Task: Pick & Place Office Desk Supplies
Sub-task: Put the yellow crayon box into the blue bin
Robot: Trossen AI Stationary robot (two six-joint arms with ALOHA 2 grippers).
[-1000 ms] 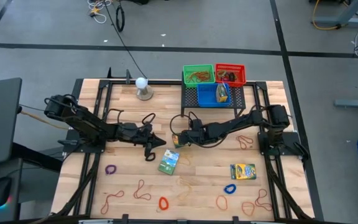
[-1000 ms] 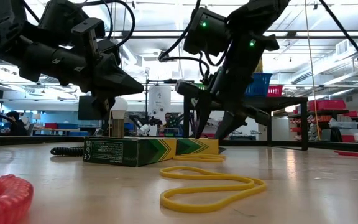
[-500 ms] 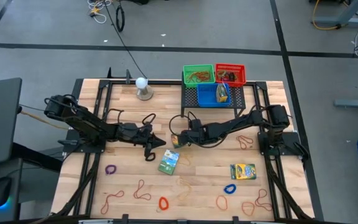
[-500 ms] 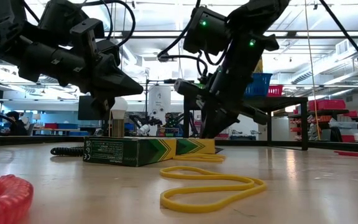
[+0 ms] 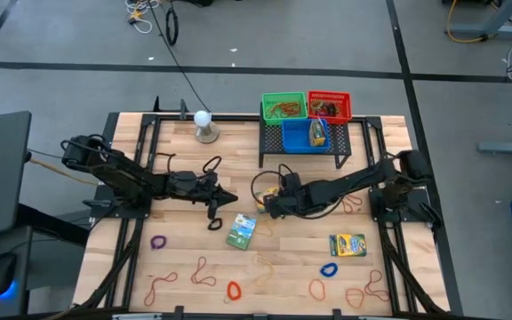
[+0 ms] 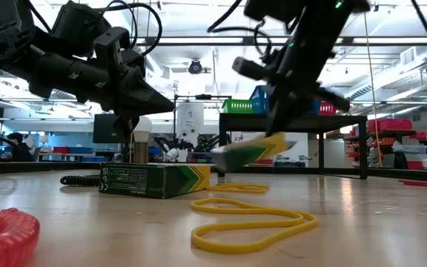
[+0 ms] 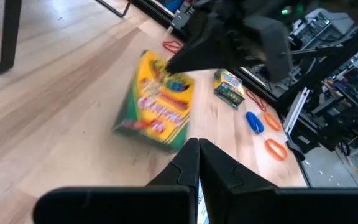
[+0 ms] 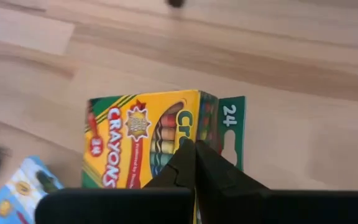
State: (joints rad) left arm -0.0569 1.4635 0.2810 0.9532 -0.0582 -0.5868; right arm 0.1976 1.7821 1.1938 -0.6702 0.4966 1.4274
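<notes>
Wooden slats make up the table (image 5: 389,133), at whose upper centre a rack carries a green bin (image 5: 284,108), a red bin (image 5: 330,106) and a blue bin (image 5: 306,135) in which a few supplies are already seen. At mid-frame a yellow-and-green crayon box (image 6: 252,150) is clamped in the right gripper (image 8: 194,163) and carried clear of the wood, while the left gripper (image 5: 228,198), fingers together and empty, is held to its left. Two more crayon boxes (image 5: 242,231) (image 5: 348,244), the rubber bands (image 5: 204,273) and the small loops (image 5: 329,268) are left across the lower half, so most of the task is judged undone.
</notes>
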